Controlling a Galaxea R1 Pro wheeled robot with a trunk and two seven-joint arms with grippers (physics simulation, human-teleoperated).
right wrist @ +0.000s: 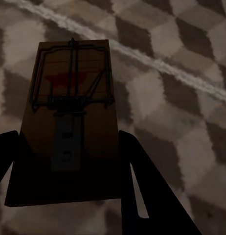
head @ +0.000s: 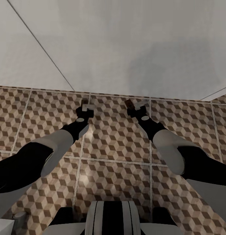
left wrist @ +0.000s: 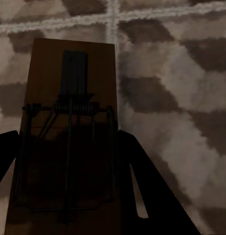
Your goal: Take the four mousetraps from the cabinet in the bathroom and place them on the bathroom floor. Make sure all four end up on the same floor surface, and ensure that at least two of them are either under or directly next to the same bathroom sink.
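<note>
Two mousetraps seen — one per gripper. Left gripper clamped on first mousetrap; right gripper clamped on second mousetrap. Both held above bathroom floor, near white wall.

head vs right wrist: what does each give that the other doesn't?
Head alone: both arms out over the floor, left hand and right hand each gripping a mousetrap, and the white wall ahead.
Right wrist alone: the mousetrap up close between the fingers, wooden board, wire spring, red mark.
Both: the cube-pattern bathroom floor with its pale grout lines.
</note>
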